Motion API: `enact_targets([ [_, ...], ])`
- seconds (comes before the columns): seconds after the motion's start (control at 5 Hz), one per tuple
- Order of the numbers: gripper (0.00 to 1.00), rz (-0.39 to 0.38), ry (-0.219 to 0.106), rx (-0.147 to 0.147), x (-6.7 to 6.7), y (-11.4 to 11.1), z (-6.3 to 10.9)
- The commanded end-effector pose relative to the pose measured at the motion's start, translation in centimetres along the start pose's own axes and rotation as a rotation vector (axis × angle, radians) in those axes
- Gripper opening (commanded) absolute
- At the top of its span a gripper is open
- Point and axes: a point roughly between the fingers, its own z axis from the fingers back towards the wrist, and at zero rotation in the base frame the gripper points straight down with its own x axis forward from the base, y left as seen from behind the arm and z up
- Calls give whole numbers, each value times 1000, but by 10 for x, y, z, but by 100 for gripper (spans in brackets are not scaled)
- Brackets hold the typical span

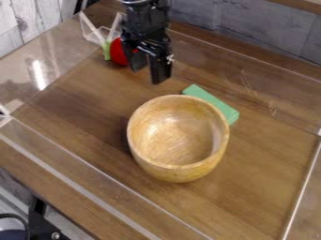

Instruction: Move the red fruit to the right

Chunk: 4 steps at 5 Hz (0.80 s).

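Observation:
The red fruit [118, 51] is a small glossy ball at the back left of the wooden table, partly hidden behind my gripper. My black gripper [148, 69] hangs just to its right and front, fingers pointing down and spread apart, open, with nothing between them. The left finger sits close against the fruit; I cannot tell if it touches.
A large wooden bowl [178, 137] stands in the middle of the table. A flat green block [213, 103] lies at the bowl's back right rim. Clear plastic walls [75, 42] ring the table, with a light-coloured wire stand behind the fruit.

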Motion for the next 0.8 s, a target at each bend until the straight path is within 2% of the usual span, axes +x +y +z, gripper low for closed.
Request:
enact_targets([
  [0.0, 0, -4, -77, 70, 16, 12, 27],
  [0.2, 0, 0, -64, 82, 15, 14, 25],
  [0.4, 100, 7, -47, 91, 14, 14, 23],
  [0.6, 100, 16, -34, 97, 13, 14, 21],
])
